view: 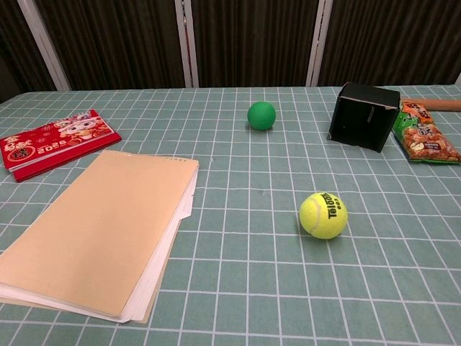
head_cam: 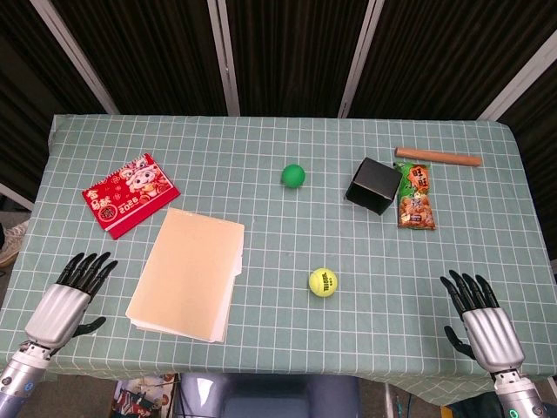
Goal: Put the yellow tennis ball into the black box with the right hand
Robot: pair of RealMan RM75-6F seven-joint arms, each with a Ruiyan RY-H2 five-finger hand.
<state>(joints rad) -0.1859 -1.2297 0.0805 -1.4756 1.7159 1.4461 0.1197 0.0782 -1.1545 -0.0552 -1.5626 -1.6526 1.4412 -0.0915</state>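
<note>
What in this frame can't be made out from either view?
- Inside of the black box: head view shows only dark; chest view shows its closed sides.
- Both hands: outside the chest view; the head view alone shows left hand and right hand.
- Wooden stick: cut by the chest view's right edge.

Bright even overhead light, soft short shadows, sharp focus, dark backdrop
</note>
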